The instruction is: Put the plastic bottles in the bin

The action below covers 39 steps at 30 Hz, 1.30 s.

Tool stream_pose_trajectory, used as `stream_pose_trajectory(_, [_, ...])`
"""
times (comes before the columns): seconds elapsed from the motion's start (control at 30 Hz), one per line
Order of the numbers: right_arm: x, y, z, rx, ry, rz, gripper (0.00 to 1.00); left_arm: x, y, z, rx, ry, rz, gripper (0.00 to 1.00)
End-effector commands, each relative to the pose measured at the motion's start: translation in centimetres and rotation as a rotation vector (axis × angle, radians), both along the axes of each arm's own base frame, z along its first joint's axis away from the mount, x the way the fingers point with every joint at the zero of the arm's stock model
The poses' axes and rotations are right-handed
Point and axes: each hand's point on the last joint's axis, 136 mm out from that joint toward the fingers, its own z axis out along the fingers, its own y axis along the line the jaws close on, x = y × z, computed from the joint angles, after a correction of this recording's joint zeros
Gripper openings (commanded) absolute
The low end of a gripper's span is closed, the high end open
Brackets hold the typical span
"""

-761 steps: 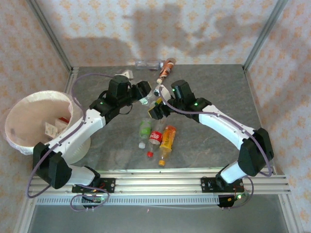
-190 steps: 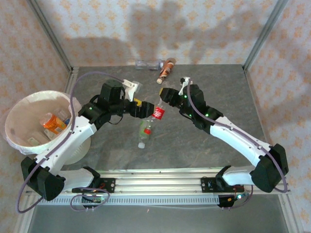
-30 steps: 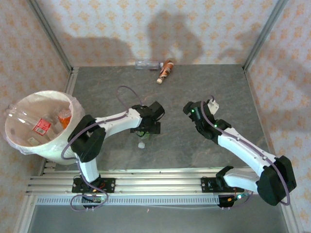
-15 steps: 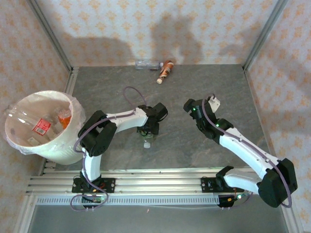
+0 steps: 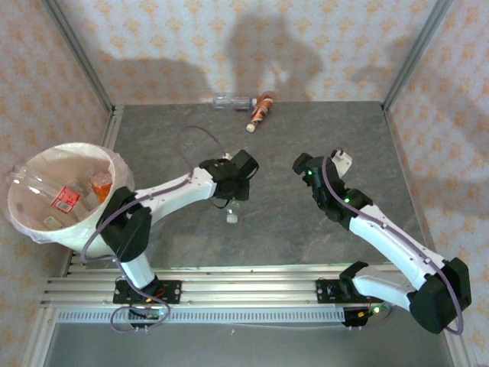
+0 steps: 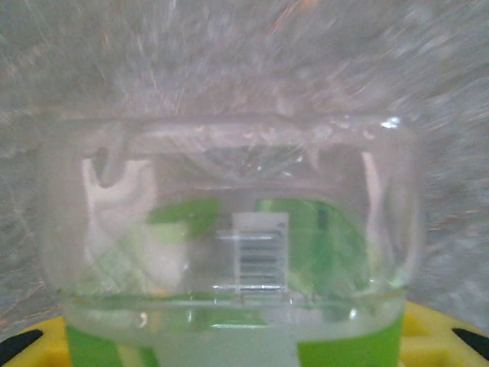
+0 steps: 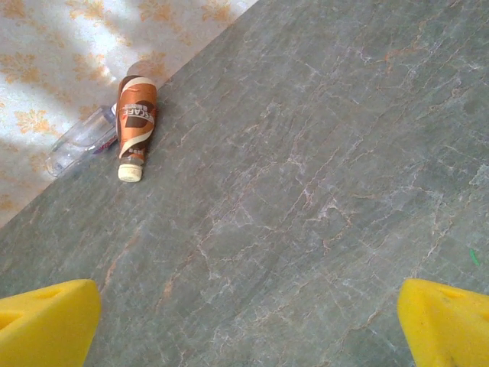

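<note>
From above, we see the left claw (image 5: 234, 197) near the middle of the bench (image 5: 290, 238), clamped on a green-labelled bottle (image 5: 232, 215) whose cap points toward the near edge. The right claw (image 5: 300, 164) hangs well to the right of it. The bin (image 5: 76, 233) stands at the left edge with bottles inside.

At the left wrist, yellow fingers (image 6: 432, 336) flank that bottle (image 6: 229, 245).

At the right wrist, the claw's tips stand wide apart with nothing between them. A brown bottle (image 7: 135, 122) and a clear bottle (image 7: 76, 144) lie at the far edge.
</note>
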Motion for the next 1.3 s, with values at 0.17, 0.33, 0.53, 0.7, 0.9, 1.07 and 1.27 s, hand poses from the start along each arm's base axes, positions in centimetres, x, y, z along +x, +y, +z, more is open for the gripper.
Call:
stream_pose_trajectory(0.17, [0.4,-0.7,2.3,-0.02,-0.063,-0.028,1.0,0.7,4.8,16.6,0.063,-0.326,0.04,0.43])
stream_pose_trajectory(0.33, [0.7,-0.5,2.3,-0.014,-0.072,-0.032,1.0,0.2,9.7,24.1,0.153,-0.53,0.15,0.41])
stream_pose_trajectory(0.53, [1.4,0.2,2.3,-0.011,-0.067,-0.015,1.0,-1.5,16.3,31.2,0.369,-0.729,0.305,0.42])
stream_pose_trajectory(0.7, [1.8,0.8,2.3,-0.008,-0.057,0.003,1.0,-3.7,22.6,34.8,0.511,-0.81,0.511,0.41])
stream_pose_trajectory(0.9, [2.3,1.4,1.7,-0.009,-0.041,0.019,1.0,-5.5,29.3,37.1,0.628,-0.838,0.714,0.41])
stream_pose_trajectory(1.07, [2.8,2.1,1.8,0.007,-0.039,0.035,1.0,-7.9,35.0,35.9,0.645,-0.799,0.906,0.42])
stream_pose_trajectory(1.27, [3.5,3.1,1.3,-0.005,-0.013,0.068,1.0,-8.7,39.3,32.0,0.574,-0.713,1.04,0.44])
